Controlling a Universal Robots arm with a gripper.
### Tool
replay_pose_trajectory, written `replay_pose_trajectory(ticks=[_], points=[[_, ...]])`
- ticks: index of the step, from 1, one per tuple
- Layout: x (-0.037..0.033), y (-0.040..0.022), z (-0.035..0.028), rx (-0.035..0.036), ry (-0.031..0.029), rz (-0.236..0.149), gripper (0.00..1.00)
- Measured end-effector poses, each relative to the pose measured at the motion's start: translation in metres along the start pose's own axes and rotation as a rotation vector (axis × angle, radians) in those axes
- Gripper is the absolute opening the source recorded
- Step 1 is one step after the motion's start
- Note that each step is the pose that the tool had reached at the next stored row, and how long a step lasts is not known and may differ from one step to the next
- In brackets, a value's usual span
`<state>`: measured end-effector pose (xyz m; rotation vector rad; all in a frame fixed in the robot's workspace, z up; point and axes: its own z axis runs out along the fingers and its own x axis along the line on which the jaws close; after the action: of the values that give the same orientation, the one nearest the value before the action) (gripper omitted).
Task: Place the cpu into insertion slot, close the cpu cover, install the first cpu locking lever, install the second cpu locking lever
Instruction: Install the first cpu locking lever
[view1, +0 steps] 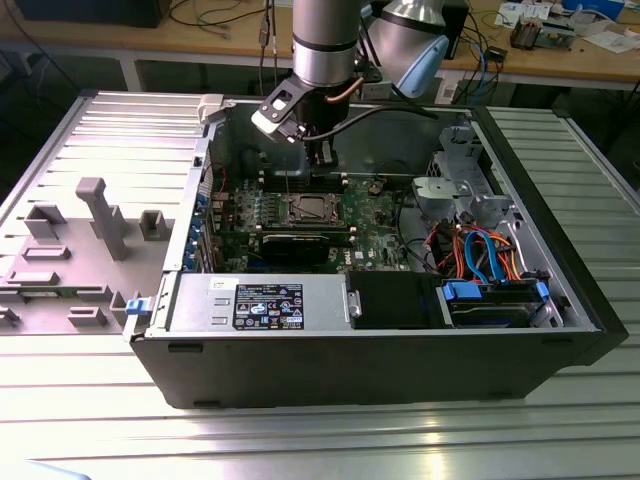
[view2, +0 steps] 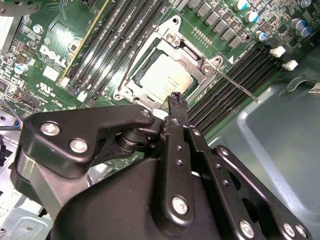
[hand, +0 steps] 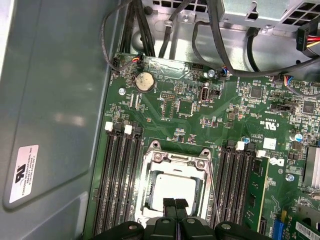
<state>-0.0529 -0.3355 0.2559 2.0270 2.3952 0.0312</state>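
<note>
Second wrist view: cpu (view2: 167, 80) sits flat in insertion slot (view1: 308, 210); cpu cover (view2: 192, 56) looks down over it, chip showing thru the window. Pincer (view2: 176, 100) is narrow, tips together, nothing held, hovering just beside the slot's edge. Thin lever rod (view2: 237, 87) sticks out past the slot over the memory slots (view2: 227, 105). It's prob. unlatched, so lever work looks like the step in hand. To do it well: press w/ closed tips on the rod's end, not on cover or chip, and go slow, since the board (hand: 190, 107) may flex. Exterior view adds the whole case (view1: 380, 350) and the arm's drop line. First wrist view gives both tips side by side.
</note>
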Motion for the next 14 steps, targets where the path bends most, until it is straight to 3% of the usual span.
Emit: replay_pose_trajectory(ticks=[14], points=[[0.0,0.0,0.0,0.0006,0.0012,-0.066,0.11]])
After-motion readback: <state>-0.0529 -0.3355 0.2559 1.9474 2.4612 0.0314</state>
